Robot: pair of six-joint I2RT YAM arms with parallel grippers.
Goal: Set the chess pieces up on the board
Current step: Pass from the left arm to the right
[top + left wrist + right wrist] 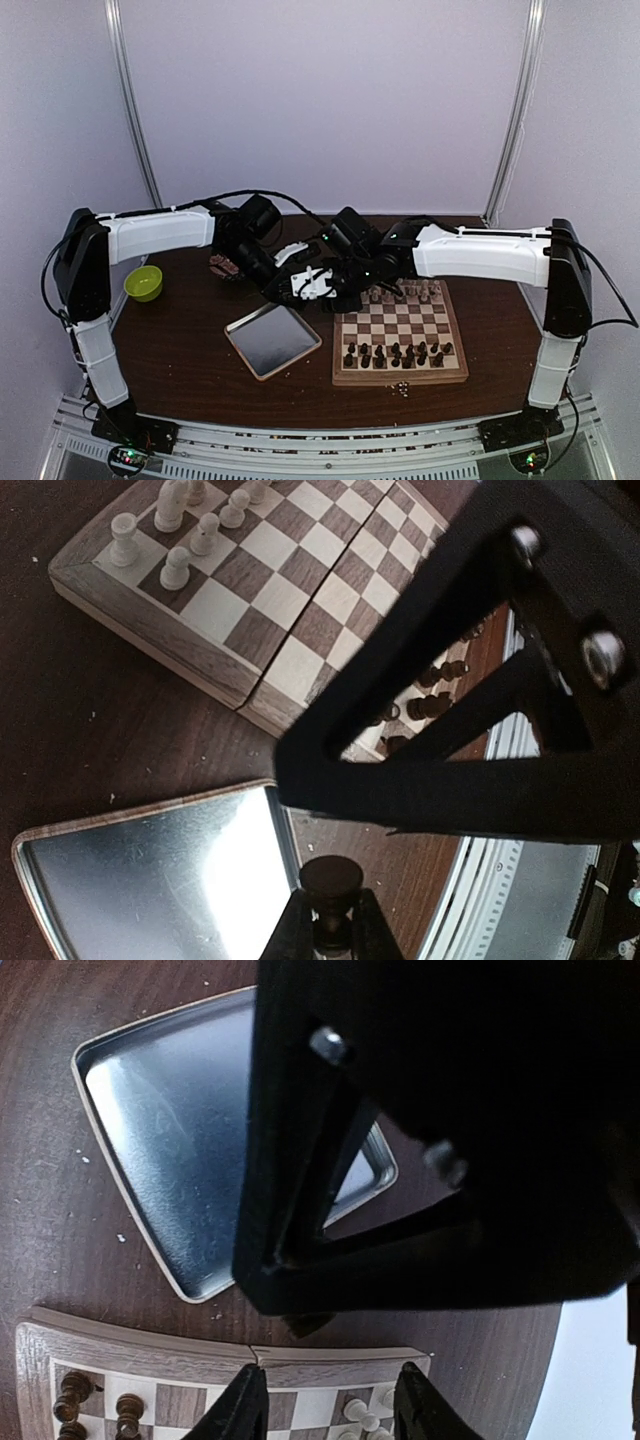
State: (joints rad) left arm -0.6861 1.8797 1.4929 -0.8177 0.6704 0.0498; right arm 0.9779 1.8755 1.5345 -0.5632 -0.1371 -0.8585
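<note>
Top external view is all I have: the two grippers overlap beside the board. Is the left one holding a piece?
Observer: Yes, the left gripper is shut on a dark piece.
Operator: And the right?
Observer: The right gripper is open, with nothing between its fingers; only the board shows in the gap.
Operator: Is the cream corner set?
Observer: A cream rook stands on the corner square, with a cream pawn in front of it.

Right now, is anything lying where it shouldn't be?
Yes: a few tiny bits lie on the table, just off the board, by its near edge. Too small to tell whether they're pieces or crumbs.
</note>
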